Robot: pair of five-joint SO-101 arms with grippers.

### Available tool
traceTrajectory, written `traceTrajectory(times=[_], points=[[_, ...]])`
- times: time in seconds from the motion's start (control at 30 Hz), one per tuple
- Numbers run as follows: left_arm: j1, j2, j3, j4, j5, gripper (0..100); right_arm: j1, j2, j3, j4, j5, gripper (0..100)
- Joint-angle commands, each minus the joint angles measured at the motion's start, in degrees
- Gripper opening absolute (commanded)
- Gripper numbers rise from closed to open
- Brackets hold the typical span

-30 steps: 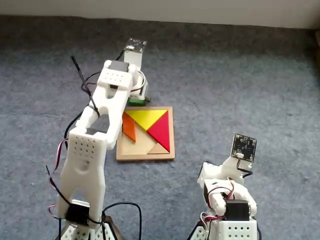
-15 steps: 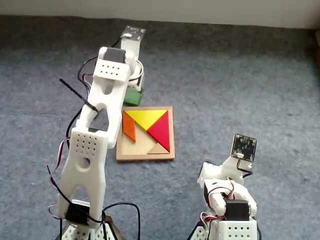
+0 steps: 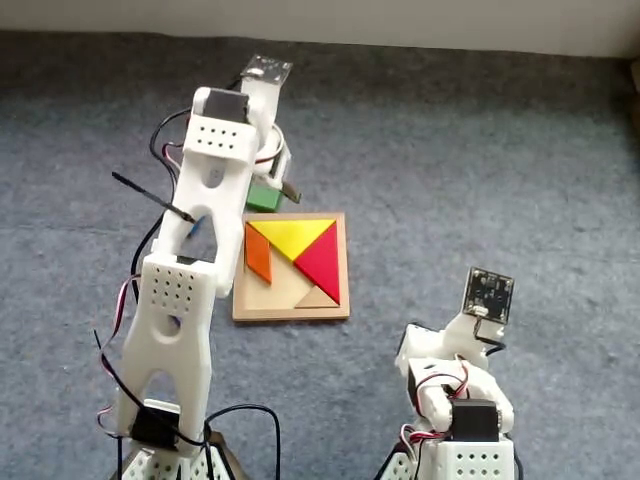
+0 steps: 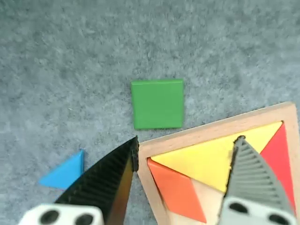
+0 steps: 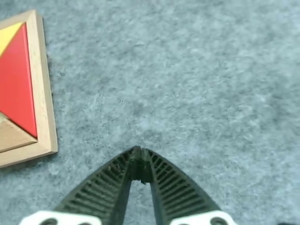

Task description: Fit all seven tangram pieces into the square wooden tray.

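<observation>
- Grey carpet [image 3: 480, 160] covers the whole work area; you've got both arms based at its near edge.
- Square wooden tray [image 3: 290, 314] lies flat on the carpet, mid-scene, btwn the two arms and closer to the L one.
- Inside the tray you see 4 pcs: yellow triangle [image 3: 292, 237] along the far side, red triangle [image 3: 322, 265] along the right side, orange parallelogram [image 3: 258, 258] at the left side, and tan triangle [image 3: 318, 297] at the near right corner. Bare wood shows btwn orange and tan.
- Green square [image 4: 157, 104] sits outside on the carpet, just beside the tray's far left corner, not touching the rim.
- Blue triangle [image 4: 63, 172] lies on the carpet off the tray's left side, under the L arm [image 3: 175, 300].
- L gripper [image 4: 187, 139] hangs over the tray's far left corner, jaws wide apart, nothing btwn them.
- R gripper [image 5: 140, 154] is over bare carpet w/ jaws pressed together, empty, just off the tray's right rim; R arm [image 3: 455, 390] sits folded nr its base.
</observation>
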Motion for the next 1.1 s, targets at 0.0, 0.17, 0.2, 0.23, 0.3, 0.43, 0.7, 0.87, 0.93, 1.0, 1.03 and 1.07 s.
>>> traceTrajectory(times=[0.0, 0.17, 0.2, 0.23, 0.3, 0.43, 0.7, 0.87, 0.93, 1.0, 1.03, 1.07], points=[[-1.19, -0.57, 3.91, -3.6, -0.7, 31, 0.66, -0.75, 8.22, -1.1, 0.53, 0.4], [-3.12, -0.57, 11.03, -10.73, -0.7, 31, 0.66, -0.75, 8.22, -1.1, 0.53, 0.4], [-3.3, -0.57, 12.44, -12.22, -0.7, 31, 0.66, -0.75, 8.22, -1.1, 0.53, 0.4], [-3.38, -0.57, 13.67, -13.63, -0.7, 31, 0.66, -0.75, 8.22, -1.1, 0.53, 0.4], [-3.38, -0.57, 15.96, -16.0, -0.7, 30, 0.66, -0.75, 8.22, -1.1, 0.53, 0.4], [-3.38, -0.57, 17.8, -18.29, -0.7, 30, 0.66, -0.75, 8.22, -1.1, 0.53, 0.4], [-2.95, 3.38, 17.54, -22.42, -0.7, 17, 0.75, -0.75, 8.22, -1.1, 0.53, 0.4], [-2.86, 3.21, 12.0, -16.35, -0.79, 14, 0.75, -0.75, 8.22, -1.1, 0.53, 0.4], [-2.86, 3.21, 8.4, -12.75, -0.79, 14, 0.75, -0.75, 8.22, -1.1, 0.53, 0.4], [-2.77, 3.21, 3.91, -8.97, -0.79, 14, 0.75, -0.75, 8.22, -1.1, 0.53, 0.4], [-2.51, 3.21, 1.45, -7.03, -0.79, 14, 0.75, -0.75, 8.22, -1.1, 0.53, 0.4], [-2.42, 3.21, -1.27, -5.1, -0.88, 14, 0.75, -0.75, 8.22, -1.1, 0.53, 0.4]])
